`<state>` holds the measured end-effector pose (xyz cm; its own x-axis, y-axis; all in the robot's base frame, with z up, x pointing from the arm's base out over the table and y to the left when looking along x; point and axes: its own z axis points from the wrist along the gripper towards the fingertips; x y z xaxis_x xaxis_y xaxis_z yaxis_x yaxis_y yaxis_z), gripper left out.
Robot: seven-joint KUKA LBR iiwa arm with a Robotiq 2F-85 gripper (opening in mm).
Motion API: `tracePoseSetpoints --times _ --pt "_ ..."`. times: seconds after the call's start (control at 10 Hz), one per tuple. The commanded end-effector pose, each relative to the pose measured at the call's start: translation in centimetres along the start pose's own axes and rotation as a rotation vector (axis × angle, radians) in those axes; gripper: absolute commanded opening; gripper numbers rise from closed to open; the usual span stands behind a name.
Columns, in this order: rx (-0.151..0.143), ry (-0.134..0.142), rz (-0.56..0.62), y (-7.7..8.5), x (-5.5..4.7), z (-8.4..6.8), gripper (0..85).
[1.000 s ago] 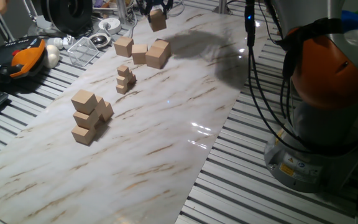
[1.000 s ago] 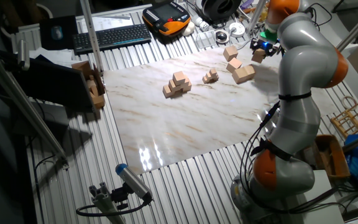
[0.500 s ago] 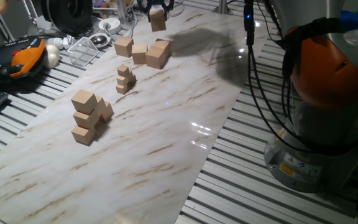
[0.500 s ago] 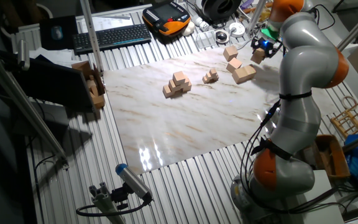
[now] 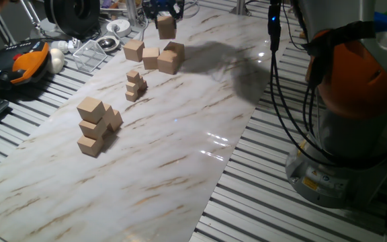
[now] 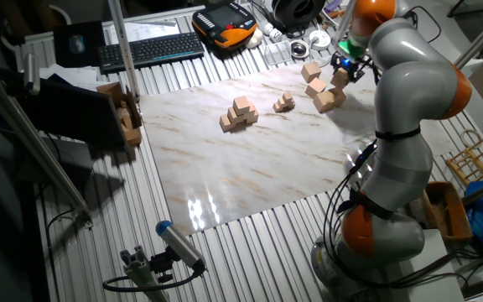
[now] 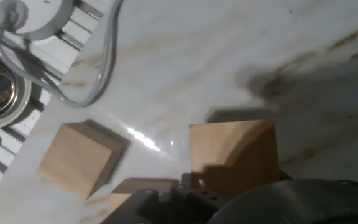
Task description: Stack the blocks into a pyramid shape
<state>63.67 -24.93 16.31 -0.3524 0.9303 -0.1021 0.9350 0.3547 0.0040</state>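
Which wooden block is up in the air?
The block held in the gripper at the far end of the marble board. All the other blocks rest on the board.

Marble-look board [image 5: 200,107] on slatted metal table [image 5: 261,202] — keyboard [image 6: 149,50] behind

No readable text anywhere. A yellow sticker [image 5: 312,179] on the robot base [image 5: 328,176] carries print too small to read; keyboard [image 6: 151,49] keys are illegible, the blocks unmarked.
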Motion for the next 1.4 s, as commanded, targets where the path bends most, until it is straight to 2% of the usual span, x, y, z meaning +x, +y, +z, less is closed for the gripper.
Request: tracePoseSetpoints --times 0.0,0.3,0.5,1.3 --pt "0.016 -0.002 0.15 0.1 0.6 -0.3 0.0" --pt "0.033 -0.023 0.235 0.4 2.9 -1.3 0.0" --pt "0.032 -0.046 0.273 0.6 4.4 -1.0 0.0" --pt "0.024 -0.068 0.319 1.0 8.8 0.1 0.0"
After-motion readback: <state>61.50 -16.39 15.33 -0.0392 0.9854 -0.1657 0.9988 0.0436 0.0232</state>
